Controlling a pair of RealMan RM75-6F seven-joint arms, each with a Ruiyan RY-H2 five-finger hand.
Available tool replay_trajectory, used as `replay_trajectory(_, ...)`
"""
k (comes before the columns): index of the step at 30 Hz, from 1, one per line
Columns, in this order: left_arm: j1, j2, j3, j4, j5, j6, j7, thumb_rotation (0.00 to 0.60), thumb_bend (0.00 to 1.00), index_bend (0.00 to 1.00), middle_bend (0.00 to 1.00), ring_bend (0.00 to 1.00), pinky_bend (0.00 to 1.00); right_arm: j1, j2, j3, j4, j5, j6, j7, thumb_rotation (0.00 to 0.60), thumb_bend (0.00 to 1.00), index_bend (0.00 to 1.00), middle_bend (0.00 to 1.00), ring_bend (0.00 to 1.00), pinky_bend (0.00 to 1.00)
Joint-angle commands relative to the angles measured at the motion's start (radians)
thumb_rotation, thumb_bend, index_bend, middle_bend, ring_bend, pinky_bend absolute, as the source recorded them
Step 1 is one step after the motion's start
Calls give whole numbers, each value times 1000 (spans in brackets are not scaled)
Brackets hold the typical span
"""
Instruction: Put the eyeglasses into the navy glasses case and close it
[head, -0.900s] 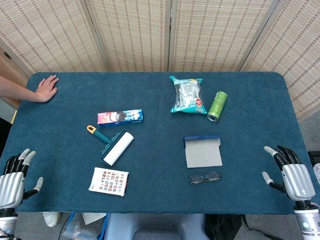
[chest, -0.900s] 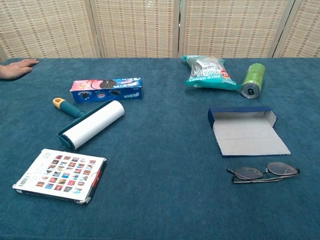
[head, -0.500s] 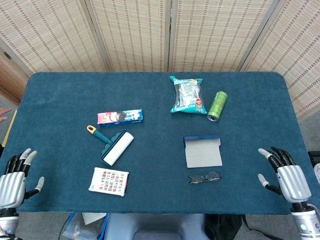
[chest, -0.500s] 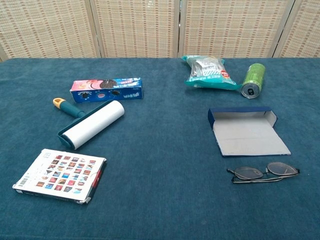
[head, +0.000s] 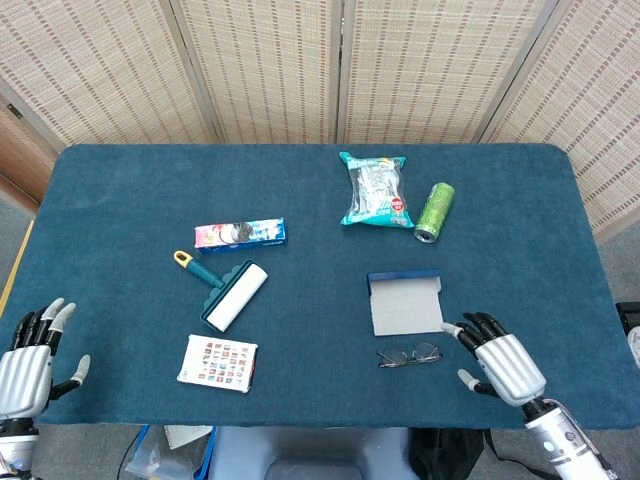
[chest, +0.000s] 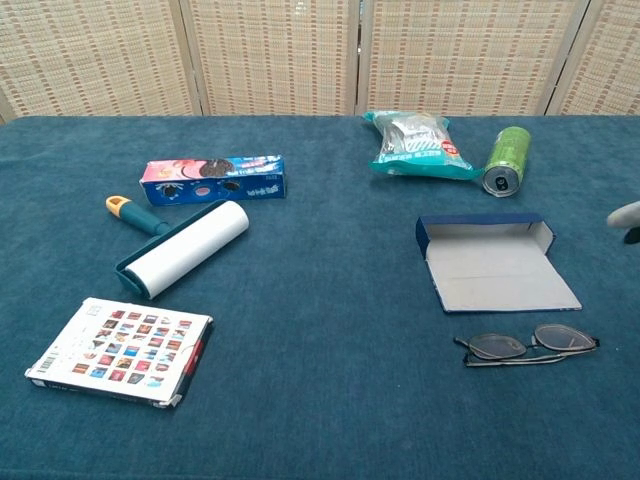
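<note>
On the near right part of the blue cloth the eyeglasses (head: 409, 355) lie folded and flat, arms toward the robot, just in front of the navy glasses case (head: 405, 302), which lies open with its grey lining up and its navy lip on the far side. Glasses and case sit close but apart, and neither has shifted.

What has changed is the right hand (head: 498, 361). A second ago it hung at the table's right edge, well away from the glasses; it has since swung inward and down, and its fingers (head: 470, 328) now reach to the case's near right corner, with the glasses just to its left. It holds nothing, its fingers spread and extended. In the chest view only a fingertip of it shows at the right border. A person's hand that rested on the far left corner of the table has gone.

I judge this the start of the reach: the glasses have yet to be grasped, and the pick should come from their right side.

At the near left edge the left hand (head: 30, 362) is empty with its fingers apart, far from both.

Further out lie a lint roller (head: 226, 290), a cookie box (head: 240, 235), a card pack (head: 218, 362), a snack bag (head: 375, 190) and a green can (head: 434, 211).
</note>
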Motion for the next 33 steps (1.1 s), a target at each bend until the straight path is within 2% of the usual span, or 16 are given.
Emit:
replay_trajectory(1, 5, 1, 1, 3, -2, 5, -6, 600, 355, 95, 53, 67, 5, 55, -57, 4, 4, 2, -79, -57, 600, 273, 238, 222, 118, 122)
replay_trajectory(10, 18, 1, 6, 18, -7, 10, -25, 600, 354, 95, 53, 67, 5, 141, -154, 23, 64, 58, -219, -128, 600, 287, 316, 190, 96, 122)
replay_trajectory(26, 28, -4, 7, 39, -15, 11, -46, 600, 355, 95, 53, 67, 5, 195, -207, 25, 126, 134, -282, -167, 600, 316, 359, 189, 91, 122)
replay_trajectory(33, 31, -4, 6, 46, -17, 11, -53, 600, 354, 95, 53, 67, 4, 208, -231, 18, 150, 151, -292, -166, 600, 343, 425, 189, 91, 122)
